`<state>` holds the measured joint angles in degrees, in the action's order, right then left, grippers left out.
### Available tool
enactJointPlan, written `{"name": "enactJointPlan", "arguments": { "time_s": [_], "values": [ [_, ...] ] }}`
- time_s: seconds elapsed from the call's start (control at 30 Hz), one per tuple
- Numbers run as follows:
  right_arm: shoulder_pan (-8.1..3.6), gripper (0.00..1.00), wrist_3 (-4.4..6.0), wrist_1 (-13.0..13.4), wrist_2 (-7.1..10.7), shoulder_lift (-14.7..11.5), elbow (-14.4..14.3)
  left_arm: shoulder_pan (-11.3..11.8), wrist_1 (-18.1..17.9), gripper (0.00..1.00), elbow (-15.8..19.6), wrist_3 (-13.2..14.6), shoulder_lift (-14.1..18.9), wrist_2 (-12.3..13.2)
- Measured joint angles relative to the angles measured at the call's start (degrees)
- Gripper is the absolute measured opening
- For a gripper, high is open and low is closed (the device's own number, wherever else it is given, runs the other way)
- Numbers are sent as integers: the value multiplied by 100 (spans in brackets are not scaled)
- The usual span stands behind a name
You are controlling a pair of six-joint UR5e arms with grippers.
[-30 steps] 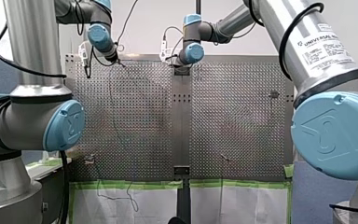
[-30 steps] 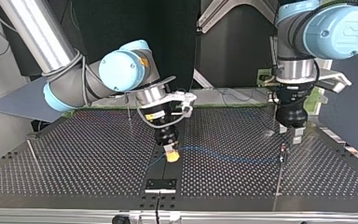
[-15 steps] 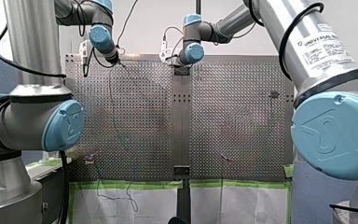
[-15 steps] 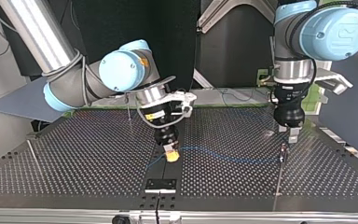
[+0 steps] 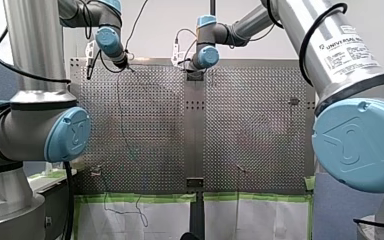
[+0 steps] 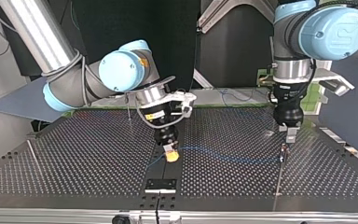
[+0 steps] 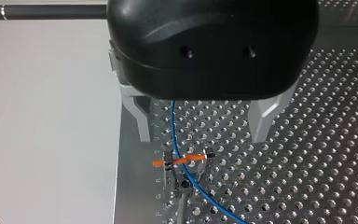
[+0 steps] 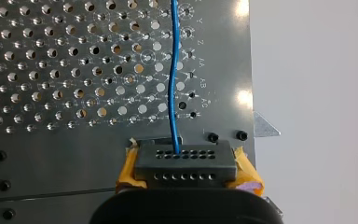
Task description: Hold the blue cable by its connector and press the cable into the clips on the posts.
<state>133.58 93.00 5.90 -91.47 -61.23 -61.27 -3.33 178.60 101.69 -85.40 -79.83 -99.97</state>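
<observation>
In the top view my right gripper, with yellow pads, is shut on the grey connector low over the table's middle. The blue cable runs from it to a clip on a thin post. My left gripper hangs just above that clip. In the left wrist view its metal fingers stand open, apart from the cable, which lies in the orange-marked clip below. The right wrist view shows the connector between the yellow pads, with the cable leading ahead.
Another thin post stands behind my right arm in the top view, and a rod lies at that view's left. A black plate sits at the near edge. In the front view, small posts dot the perforated table.
My left gripper has risen a little off the clip and turned slightly about its axis. My right gripper and the connector have not moved.
</observation>
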Motion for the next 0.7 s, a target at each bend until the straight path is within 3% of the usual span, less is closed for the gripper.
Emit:
{"name": "enactJointPlan", "arguments": {
  "time_s": [0.7],
  "values": [
    [0, 0, -7, 0, -2, 2, -2, -25, 12, 100, 4, -3, 0, -65]
  ]
}}
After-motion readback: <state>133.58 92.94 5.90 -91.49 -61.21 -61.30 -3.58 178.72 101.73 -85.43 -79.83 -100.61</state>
